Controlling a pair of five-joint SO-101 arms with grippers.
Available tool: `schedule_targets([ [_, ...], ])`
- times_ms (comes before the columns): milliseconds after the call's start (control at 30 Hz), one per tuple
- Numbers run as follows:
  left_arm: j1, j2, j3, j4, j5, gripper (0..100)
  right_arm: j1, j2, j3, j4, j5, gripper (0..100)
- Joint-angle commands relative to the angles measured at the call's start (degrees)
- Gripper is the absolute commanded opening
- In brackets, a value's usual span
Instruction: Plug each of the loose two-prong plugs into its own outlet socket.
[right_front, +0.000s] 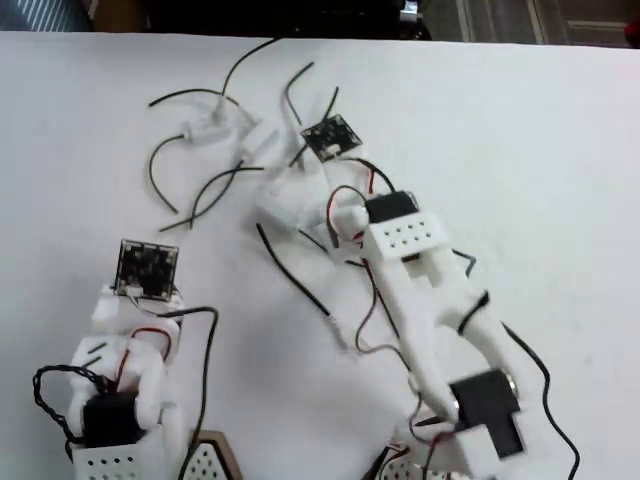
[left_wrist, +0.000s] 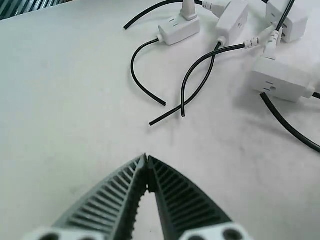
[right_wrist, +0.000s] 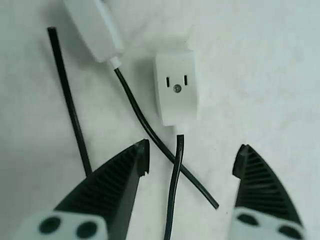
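My right gripper (right_wrist: 192, 152) hangs open just above the table, its fingers on either side of a black cord. Just ahead of it lies a white outlet socket (right_wrist: 176, 87), slots facing up with nothing in them. Beside that lies another white piece (right_wrist: 95, 25) on a black cord. My left gripper (left_wrist: 146, 162) is shut on nothing, low over bare table. Far ahead of it lie several white sockets: one (left_wrist: 177, 29) has a plug (left_wrist: 189, 10) in it, and another (left_wrist: 280, 80) has a plug (left_wrist: 270, 45) at its edge. In the high view the sockets (right_front: 215, 130) lie at the back centre.
Loose black cords (right_front: 190, 190) curl across the table's middle and back. The right arm (right_front: 410, 240) stretches from the front right to the centre. The left arm (right_front: 120, 390) stays at the front left. White table (right_front: 540, 150) extends to the right.
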Motion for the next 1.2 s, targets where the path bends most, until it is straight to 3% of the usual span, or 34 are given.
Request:
schedule_targets([
  [0,-0.6,-0.4,-1.4,-1.2,0.5,2,0.7,5.4,-0.2,-8.5,-0.1,27.9],
  [400,-0.5,-0.4,-1.4,-1.2,0.4,2,-2.0,15.6,-1.8,-16.7,-0.3,26.9],
  [633,-0.5,-0.4,-1.3,-1.1,0.4,2,-0.1,23.0,-7.1,-16.7,0.1,1.2],
  [967,-0.5,-0.4,-0.5,-1.4,0.3,2,2.8,3.4,-7.6,-5.7,0.3,1.8],
  [1167,-0.5,-0.4,-0.5,-1.4,0.3,2,4.0,-12.9,-7.6,1.5,4.0,1.7],
])
